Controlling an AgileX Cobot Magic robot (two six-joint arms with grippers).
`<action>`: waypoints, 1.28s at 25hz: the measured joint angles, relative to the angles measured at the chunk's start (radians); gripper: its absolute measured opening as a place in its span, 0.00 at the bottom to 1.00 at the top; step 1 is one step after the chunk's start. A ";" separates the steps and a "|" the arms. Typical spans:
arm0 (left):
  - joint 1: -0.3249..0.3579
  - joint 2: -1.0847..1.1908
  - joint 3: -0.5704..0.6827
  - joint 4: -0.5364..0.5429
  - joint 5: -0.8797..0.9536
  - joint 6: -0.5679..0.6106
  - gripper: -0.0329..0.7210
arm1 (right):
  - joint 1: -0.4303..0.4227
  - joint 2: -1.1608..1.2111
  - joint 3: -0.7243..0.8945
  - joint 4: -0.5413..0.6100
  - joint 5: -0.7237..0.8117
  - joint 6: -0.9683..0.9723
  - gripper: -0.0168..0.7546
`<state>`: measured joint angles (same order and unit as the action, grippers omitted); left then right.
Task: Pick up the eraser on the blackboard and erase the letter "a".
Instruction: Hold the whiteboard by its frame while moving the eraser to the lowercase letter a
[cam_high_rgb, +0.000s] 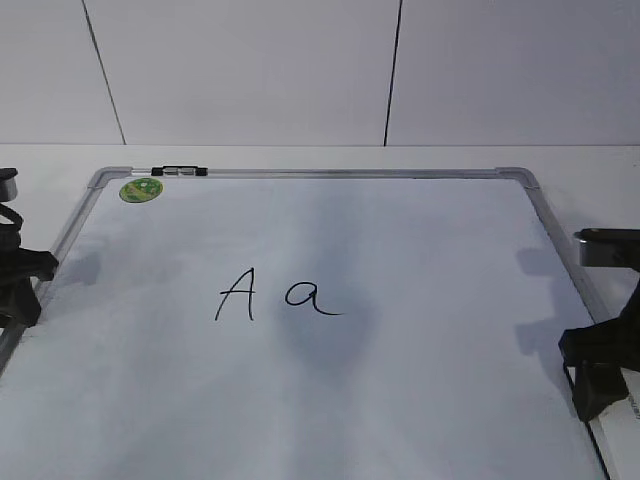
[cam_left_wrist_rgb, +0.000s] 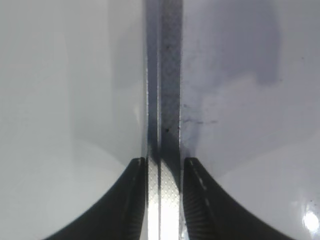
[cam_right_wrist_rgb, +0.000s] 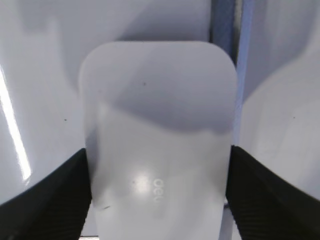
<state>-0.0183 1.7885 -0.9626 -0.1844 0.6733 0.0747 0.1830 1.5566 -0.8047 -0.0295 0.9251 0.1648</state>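
The blackboard (cam_high_rgb: 430, 240) lies flat and carries a capital "A" and the small letter "a" (cam_high_rgb: 312, 297) near its middle. The white eraser (cam_right_wrist_rgb: 157, 100) lies at the board's right edge, beside the frame strip. My right gripper (cam_right_wrist_rgb: 158, 150) has one jaw against each long side of it and is closing on it, low on the board. In the exterior view the right gripper (cam_high_rgb: 598, 385) is at the lower right, far from the "a". My left gripper (cam_left_wrist_rgb: 164, 167) holds the board's left frame (cam_left_wrist_rgb: 170, 75) between its jaws. It shows at the left edge of the exterior view (cam_high_rgb: 20, 290).
The capital "A" (cam_high_rgb: 236, 293) stands just left of the "a". A small green round sticker (cam_high_rgb: 141, 189) sits at the board's far left corner. A black and silver clip (cam_high_rgb: 180, 171) sits on the far frame. A white wall stands behind the table.
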 joint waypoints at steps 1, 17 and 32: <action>0.000 0.000 0.000 0.000 0.000 0.000 0.30 | 0.000 0.000 0.000 0.000 0.000 0.000 0.81; 0.000 0.000 0.000 0.002 0.000 0.000 0.30 | 0.000 0.000 0.000 0.000 -0.003 0.004 0.71; 0.000 0.000 0.000 0.002 0.000 0.000 0.30 | 0.000 0.000 -0.001 0.000 -0.003 0.004 0.71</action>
<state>-0.0183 1.7885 -0.9626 -0.1828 0.6733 0.0747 0.1830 1.5566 -0.8054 -0.0295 0.9221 0.1691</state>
